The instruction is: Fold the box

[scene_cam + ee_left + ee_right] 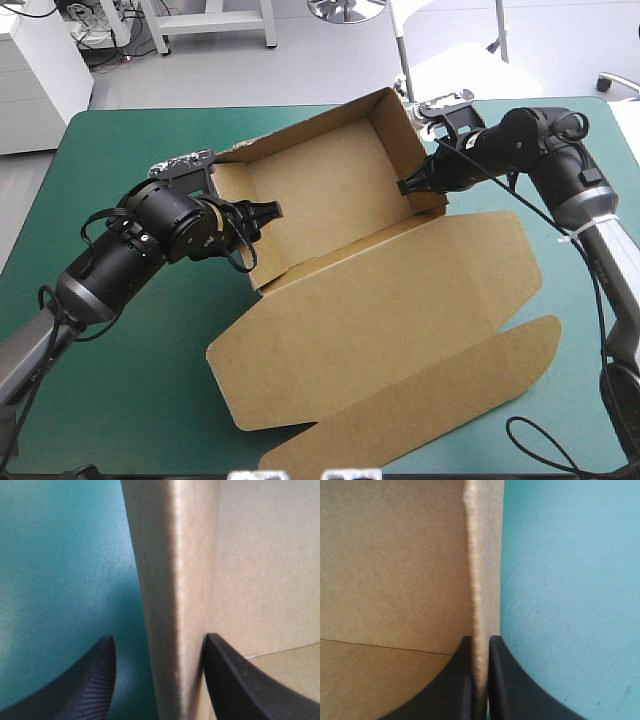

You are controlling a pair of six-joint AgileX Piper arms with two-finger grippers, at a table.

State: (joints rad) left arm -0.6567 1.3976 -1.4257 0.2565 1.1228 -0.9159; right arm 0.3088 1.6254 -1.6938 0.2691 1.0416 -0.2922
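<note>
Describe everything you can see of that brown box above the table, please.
The box is plain brown board, matte and unprinted, an open tray with its walls raised, held askew in the air above the teal-green cover. Its lid extends flat toward the near edge, ending in a long tuck flap. The right arm's jaws are shut on the right end wall. The left arm's jaws stand open astride the left end wall.
</note>
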